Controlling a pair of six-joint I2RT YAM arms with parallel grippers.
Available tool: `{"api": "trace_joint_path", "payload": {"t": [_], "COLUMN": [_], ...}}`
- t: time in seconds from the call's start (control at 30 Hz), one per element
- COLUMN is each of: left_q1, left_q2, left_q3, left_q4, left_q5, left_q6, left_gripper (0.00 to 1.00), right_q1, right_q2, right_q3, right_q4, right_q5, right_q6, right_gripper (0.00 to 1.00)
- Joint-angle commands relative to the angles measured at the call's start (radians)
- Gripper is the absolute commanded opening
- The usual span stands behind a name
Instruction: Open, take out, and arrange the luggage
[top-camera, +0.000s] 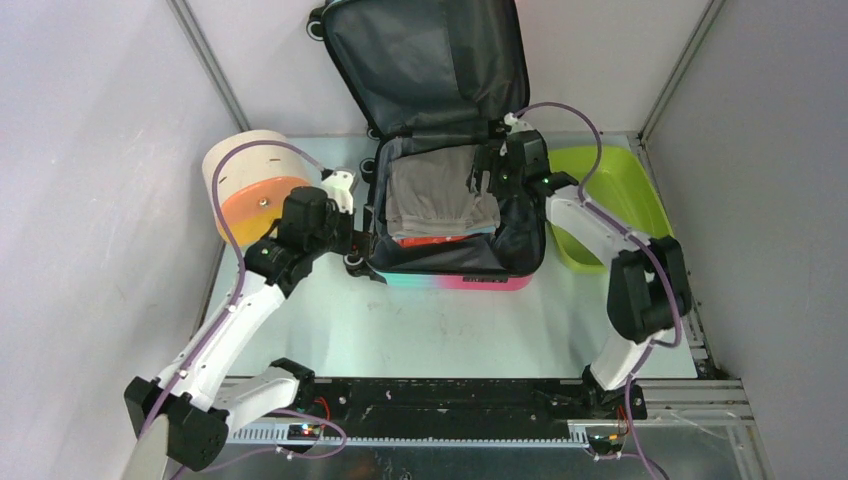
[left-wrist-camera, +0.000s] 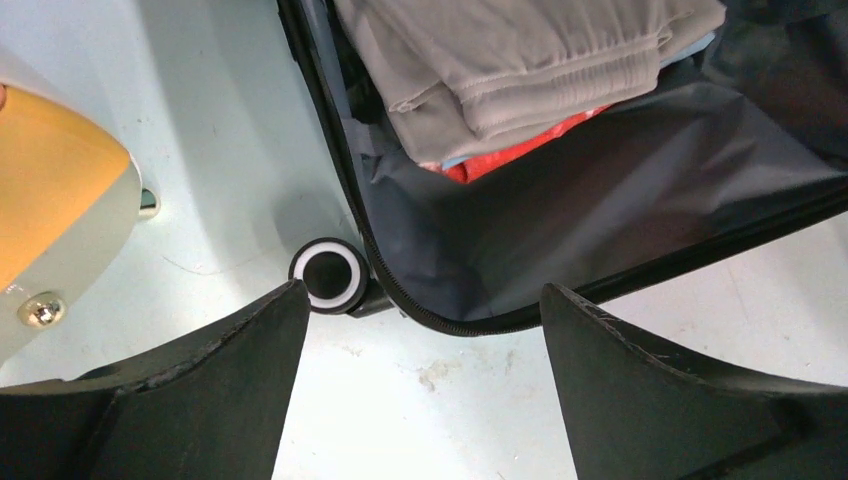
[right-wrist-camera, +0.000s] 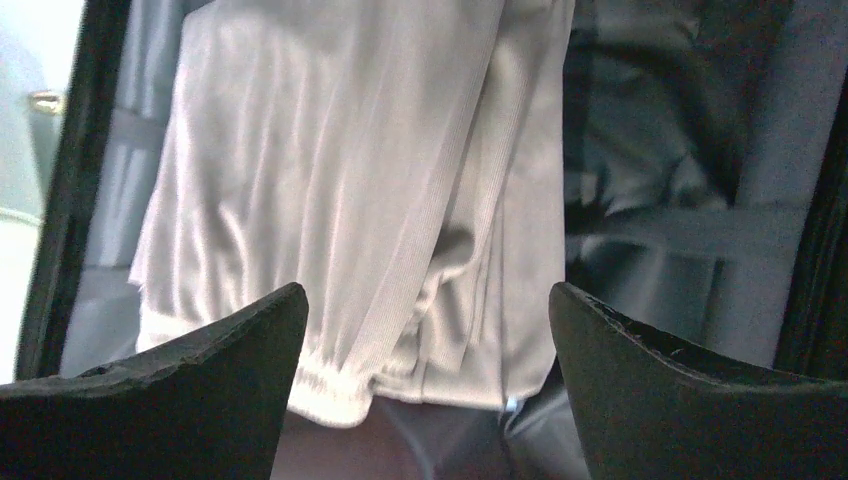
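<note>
The luggage (top-camera: 455, 283) lies open at the back of the table, its dark grey lid (top-camera: 425, 60) standing upright. Folded grey clothes (top-camera: 440, 195) lie in the base over a red garment (top-camera: 435, 240). My left gripper (top-camera: 352, 232) is open beside the case's front left corner, well above the table. In the left wrist view the left gripper (left-wrist-camera: 424, 288) holds nothing and faces a black wheel (left-wrist-camera: 328, 275) and the zipper rim. My right gripper (top-camera: 482, 180) hovers open over the case's right side. In the right wrist view the right gripper (right-wrist-camera: 428, 290) is empty just above the grey clothes (right-wrist-camera: 340, 180).
A cream-and-orange cylinder (top-camera: 255, 180) lies on its side left of the case, close behind my left wrist. A lime-green tub (top-camera: 610, 195) sits right of the case. Grey walls close in the table on both sides and at the back.
</note>
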Motion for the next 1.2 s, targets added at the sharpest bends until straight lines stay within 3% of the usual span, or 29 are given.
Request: {"api": "trace_joint_path", "payload": {"t": [0.0,0.3,0.63,1.17], "left_q1": [0.0,-0.007,-0.01,-0.017], "left_q2": [-0.029,0.029,0.091,0.155], "left_q3": [-0.019,-0.029,0.006,0.068], "left_q4": [0.059,0.133,0.13,0.094], "left_q5": [-0.023,-0.024,-0.062,-0.162], "left_q6": [0.006,-0.051,-0.086,-0.12], "left_gripper": [0.91,0.84,0.81,0.79], "right_q1": [-0.013,-0.013,-0.021,0.008], "right_q2": [0.109,0.343,0.35,0.252], "right_q3": [0.108,0.358,0.298,0.193], "right_q4": [0.033,-0.098,-0.131,-0.162], "right_q5": [0.009,-0.024,-0.043,-0.052], "right_q6": [-0.036,-0.049,-0.058,-0.088], "right_gripper": [0.96,0.98,0.99,0.89]}}
